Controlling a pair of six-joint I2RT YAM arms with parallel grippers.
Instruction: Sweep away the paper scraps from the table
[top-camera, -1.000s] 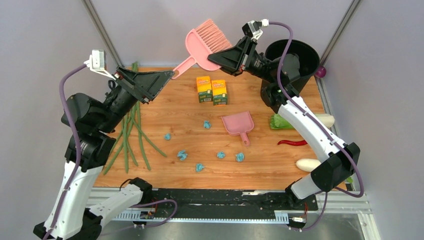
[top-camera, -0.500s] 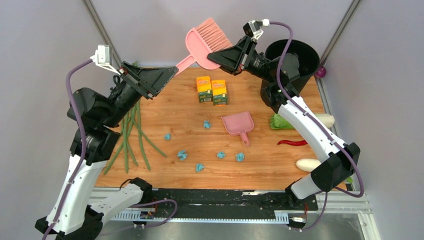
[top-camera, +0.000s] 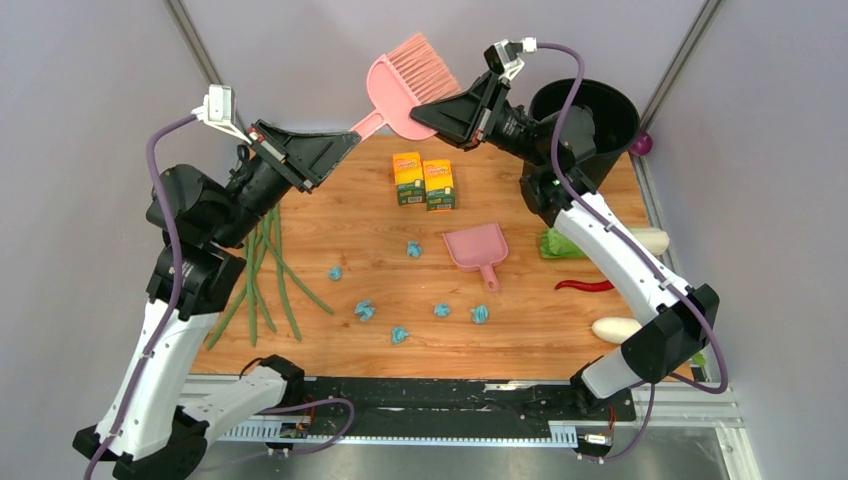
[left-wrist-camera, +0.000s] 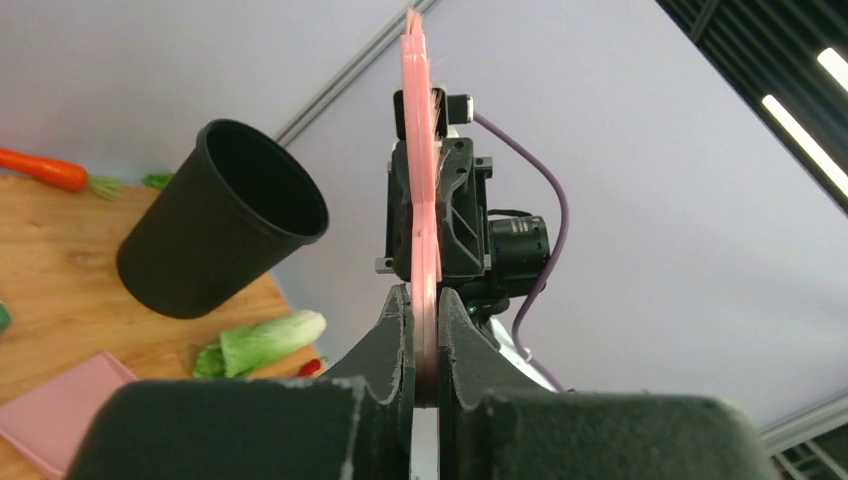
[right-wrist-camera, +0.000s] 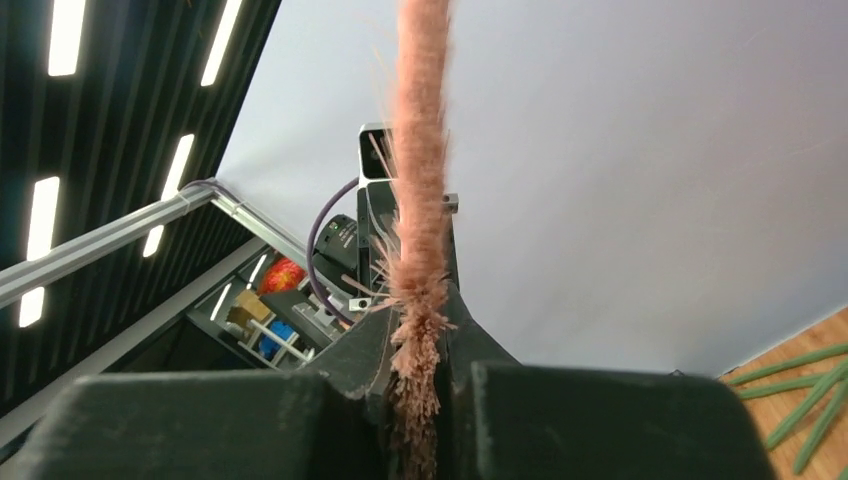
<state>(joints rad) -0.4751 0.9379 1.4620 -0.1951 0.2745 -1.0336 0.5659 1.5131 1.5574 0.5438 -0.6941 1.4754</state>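
A pink hand brush (top-camera: 400, 85) hangs in the air above the table's far edge, held at both ends. My left gripper (top-camera: 350, 138) is shut on its thin handle (left-wrist-camera: 422, 210), which stands edge-on between the fingers (left-wrist-camera: 392, 345). My right gripper (top-camera: 418, 112) is shut on the bristle end (right-wrist-camera: 420, 200). Several small teal paper scraps (top-camera: 413, 249) (top-camera: 365, 311) (top-camera: 480, 314) lie scattered on the wooden table (top-camera: 340, 215), well below both grippers. A pink dustpan (top-camera: 476, 247) lies just right of them.
Two yellow boxes (top-camera: 424, 181) stand at the back centre. A black bucket (top-camera: 590, 115) is at the back right. Green beans (top-camera: 265, 270) lie on the left; lettuce (top-camera: 560, 245), a red chili (top-camera: 585, 286) and white radishes (top-camera: 615, 328) lie on the right.
My left arm has shifted slightly to the right, and its gripper has gone from open to shut on the brush handle. The right arm and the scraps have hardly moved.
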